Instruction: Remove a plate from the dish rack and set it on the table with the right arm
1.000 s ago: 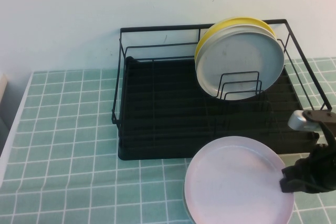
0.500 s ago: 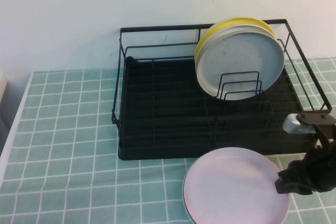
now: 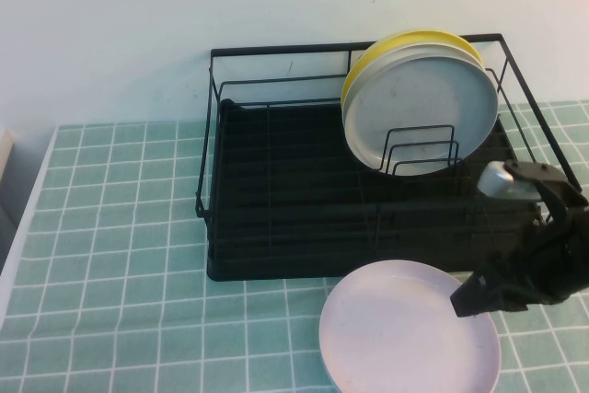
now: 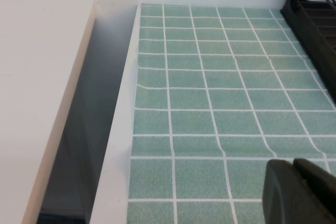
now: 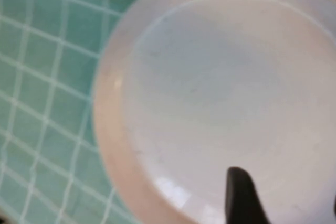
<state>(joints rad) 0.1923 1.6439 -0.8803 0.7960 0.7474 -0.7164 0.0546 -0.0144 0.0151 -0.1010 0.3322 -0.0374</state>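
The pale pink-lilac plate (image 3: 405,329) lies flat on the mint-green checked table (image 3: 120,227), just in front of the black wire dish rack (image 3: 276,227). My right gripper (image 3: 467,301) hangs over the plate's right part. In the right wrist view its fingers (image 5: 241,198) stand wide apart above the plate's face (image 5: 226,87), so it is open and holds nothing. My left gripper (image 4: 299,192) shows only in the left wrist view, shut and empty, well above the cloth near the table's left edge.
A grey plate (image 3: 419,108) stands upright in the rack's back right dividers, with a yellow plate (image 3: 405,43) behind it. A pale counter (image 4: 37,93) lies beyond a gap at the table's left edge (image 4: 123,129).
The plate has sunk lower and settled flat on the cloth. My right gripper has let go of its right rim and moved left and up over the plate.
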